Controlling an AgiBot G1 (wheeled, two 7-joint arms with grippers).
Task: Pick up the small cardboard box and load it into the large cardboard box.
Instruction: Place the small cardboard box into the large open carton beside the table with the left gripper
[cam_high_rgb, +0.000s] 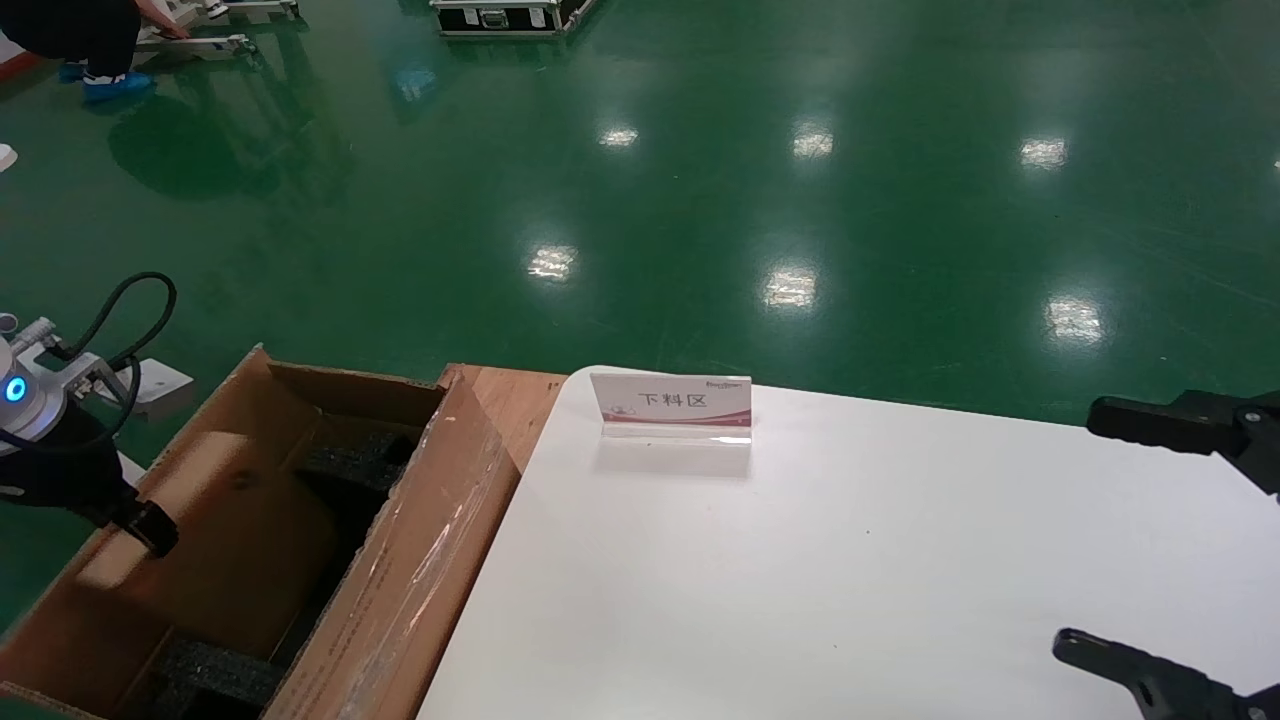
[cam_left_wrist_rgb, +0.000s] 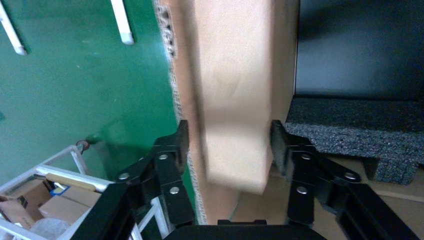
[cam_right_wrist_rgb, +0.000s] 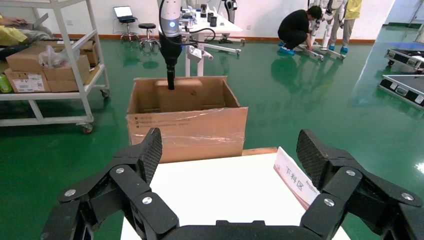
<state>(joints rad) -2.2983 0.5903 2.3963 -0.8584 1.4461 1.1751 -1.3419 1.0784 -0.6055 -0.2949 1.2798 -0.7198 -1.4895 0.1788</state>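
Observation:
The small cardboard box (cam_high_rgb: 210, 500) (cam_right_wrist_rgb: 182, 95) stands on edge inside the large cardboard box (cam_high_rgb: 430, 560) (cam_right_wrist_rgb: 190, 135), leaning along its far-left wall. My left gripper (cam_high_rgb: 150, 528) (cam_left_wrist_rgb: 229, 137) reaches down over the box's near end. Its fingers (cam_left_wrist_rgb: 181, 145) straddle the pale thin edge of the small box (cam_left_wrist_rgb: 235, 100), and a narrow gap shows on one side, so it is open. Black foam blocks (cam_high_rgb: 215, 675) (cam_left_wrist_rgb: 350, 130) lie in the carton's bottom. My right gripper (cam_high_rgb: 1120, 540) (cam_right_wrist_rgb: 230, 150) hovers open and empty over the white table (cam_high_rgb: 800, 580) at the right edge.
A small sign (cam_high_rgb: 671, 405) (cam_right_wrist_rgb: 295, 180) stands near the table's far edge. A wooden board (cam_high_rgb: 510, 400) sits between carton and table. A cart with cartons (cam_right_wrist_rgb: 50, 65) and a crouching person (cam_right_wrist_rgb: 297, 27) are on the green floor beyond.

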